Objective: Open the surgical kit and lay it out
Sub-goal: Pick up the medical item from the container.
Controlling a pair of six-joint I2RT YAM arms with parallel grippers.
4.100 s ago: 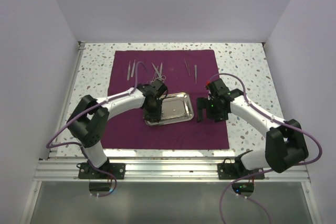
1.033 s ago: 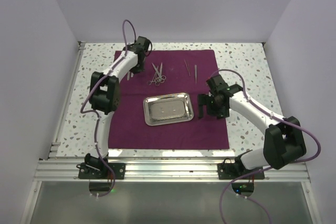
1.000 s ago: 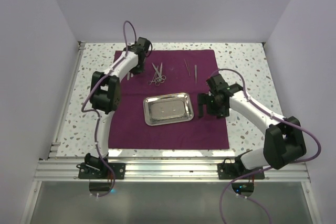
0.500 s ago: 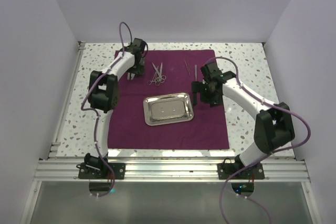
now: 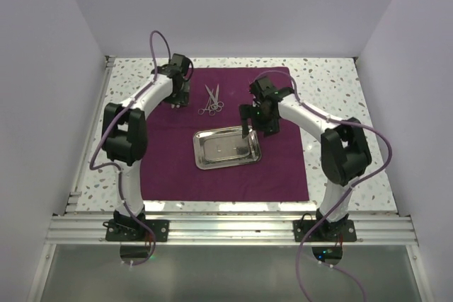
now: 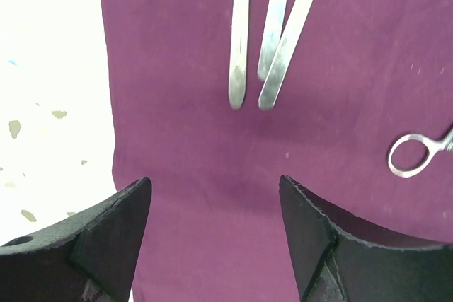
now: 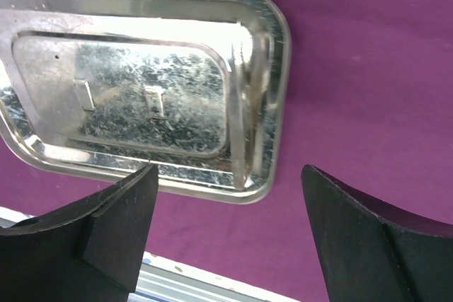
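Note:
The dark purple cloth (image 5: pixel 283 164) lies spread flat on the table. The steel tray (image 5: pixel 225 148) sits at its middle. Scissors (image 5: pixel 212 100) lie on the cloth beyond the tray. My left gripper (image 5: pixel 178 102) is open and empty over the cloth's far left part. In the left wrist view (image 6: pixel 214 182) silver tweezers (image 6: pixel 239 68) lie just ahead of the fingers, with a scissor ring (image 6: pixel 410 155) at the right. My right gripper (image 5: pixel 253 124) is open and empty above the tray's right end (image 7: pixel 279 47). A thin silver strip (image 7: pixel 244 118) runs along that end's inner wall; I cannot tell whether it is an instrument or a reflection.
The speckled tabletop (image 5: pixel 340 104) surrounds the cloth, with white walls on three sides. The metal rail (image 5: pixel 226 228) carrying both arm bases runs along the near edge. The right arm hides the cloth's far right part.
My left arm left the tray and now reaches to the cloth's far left by the tweezers. My right arm swung left from the cloth's right edge to above the tray's right end.

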